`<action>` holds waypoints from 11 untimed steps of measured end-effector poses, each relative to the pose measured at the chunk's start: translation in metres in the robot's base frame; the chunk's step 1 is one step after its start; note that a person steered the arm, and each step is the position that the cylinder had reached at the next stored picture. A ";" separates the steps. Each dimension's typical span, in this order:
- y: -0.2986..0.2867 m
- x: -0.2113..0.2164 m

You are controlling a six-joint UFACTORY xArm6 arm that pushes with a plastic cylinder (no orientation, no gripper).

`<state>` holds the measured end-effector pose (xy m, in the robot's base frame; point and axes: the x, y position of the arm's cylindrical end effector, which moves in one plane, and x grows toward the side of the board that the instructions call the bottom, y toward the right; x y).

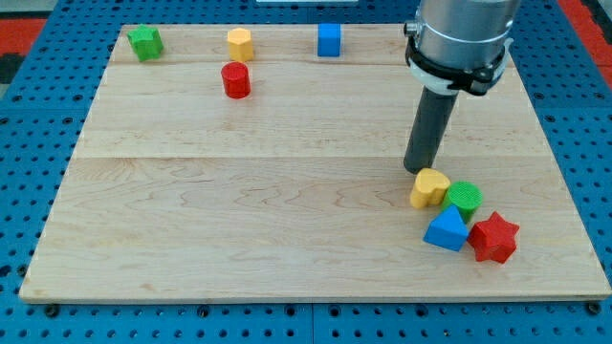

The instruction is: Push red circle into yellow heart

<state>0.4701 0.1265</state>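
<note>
My tip (417, 170) beside one yellow heart (429, 187); one red circle (235, 79).

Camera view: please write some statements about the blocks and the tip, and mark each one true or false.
1. My tip stands just above the yellow heart in the view. True.
2. The red circle touches the yellow heart. False: they are far apart, circle near the top, heart at lower right.
3. The green circle is beside the yellow heart. True.
4. The blue cube lies at the bottom edge. False: it is at the top.
</note>
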 end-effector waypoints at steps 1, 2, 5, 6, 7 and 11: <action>-0.022 0.003; -0.104 -0.027; -0.356 -0.151; -0.321 -0.166; -0.266 -0.174; -0.168 -0.104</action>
<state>0.3663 -0.0418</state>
